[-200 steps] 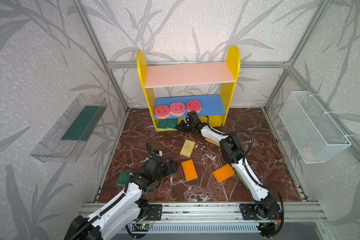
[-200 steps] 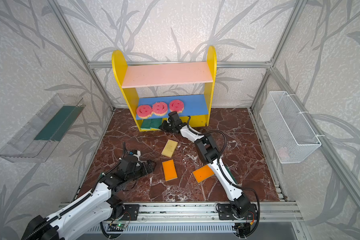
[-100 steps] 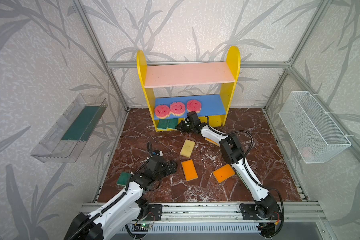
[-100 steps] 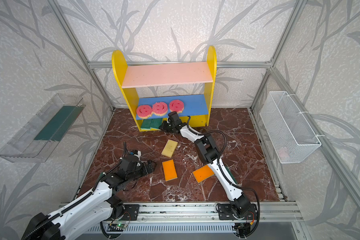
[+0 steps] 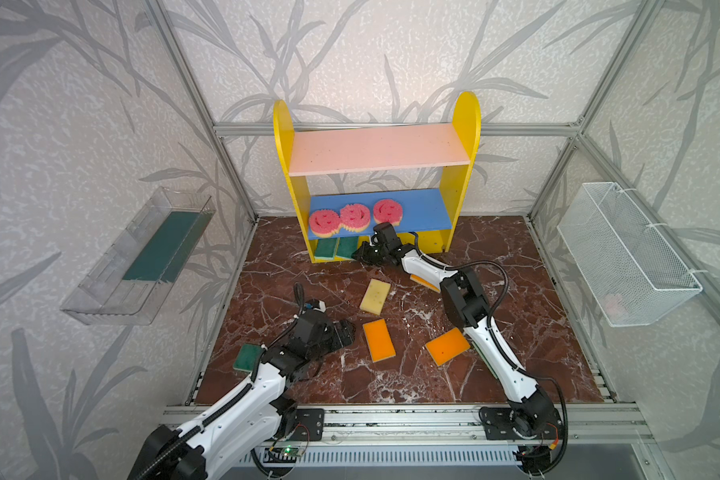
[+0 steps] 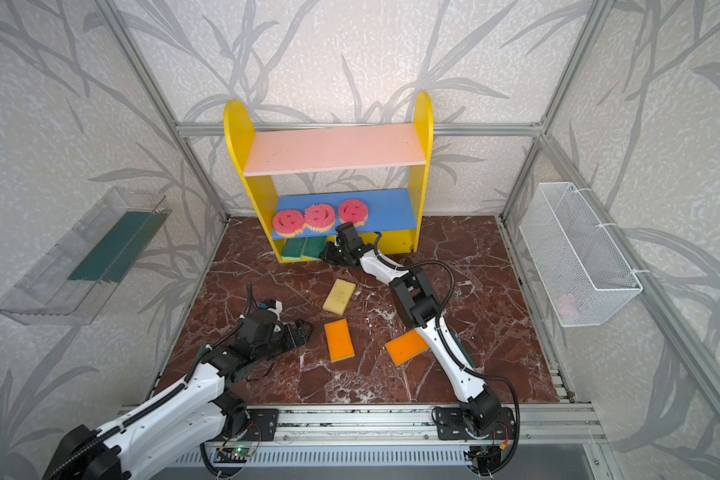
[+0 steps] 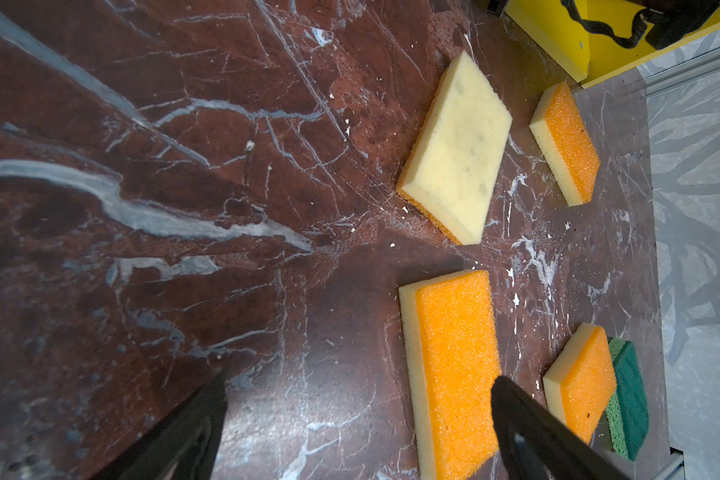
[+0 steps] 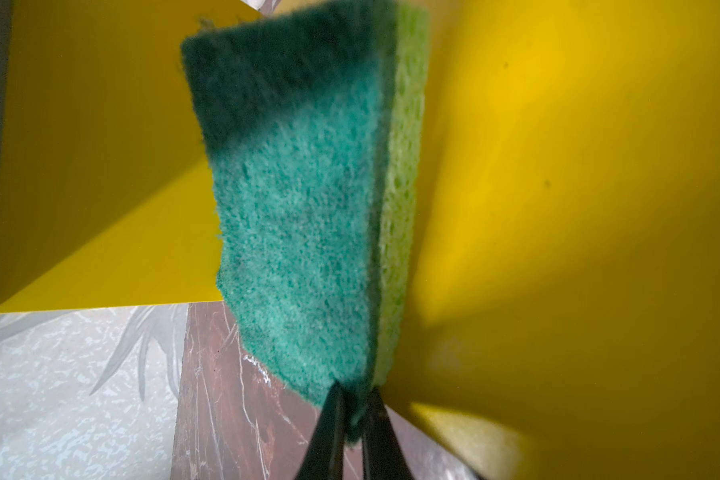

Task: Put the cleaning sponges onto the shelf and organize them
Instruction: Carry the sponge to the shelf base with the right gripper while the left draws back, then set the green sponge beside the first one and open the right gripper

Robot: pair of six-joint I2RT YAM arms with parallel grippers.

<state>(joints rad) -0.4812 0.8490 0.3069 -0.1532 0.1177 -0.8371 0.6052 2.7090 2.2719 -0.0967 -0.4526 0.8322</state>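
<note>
- Red-brown marble floor [image 5: 350, 386] covers my cell, with the shelf [image 5: 379, 153] standing against the back wall.
- My right gripper [image 8: 354, 399] is pinched tight on the corner of a green-topped sponge [image 8: 304, 216], which it holds in at the shelf's yellow bottom level.
- One more green sponge lies on that yellow base, just beside the held one in both top views.
- Three pink smiley sponges [image 5: 355, 217] sit in a row on the blue board.
- My left gripper [image 7: 358, 382] hangs low over the floor with its jaws spread wide, gripping nothing. In the left wrist view one finger overlaps an orange sponge [image 7: 454, 365].
- A pale-side-up sponge [image 5: 375, 296] and another orange one [image 5: 447, 345] lie loose on the floor between the arms.
</note>
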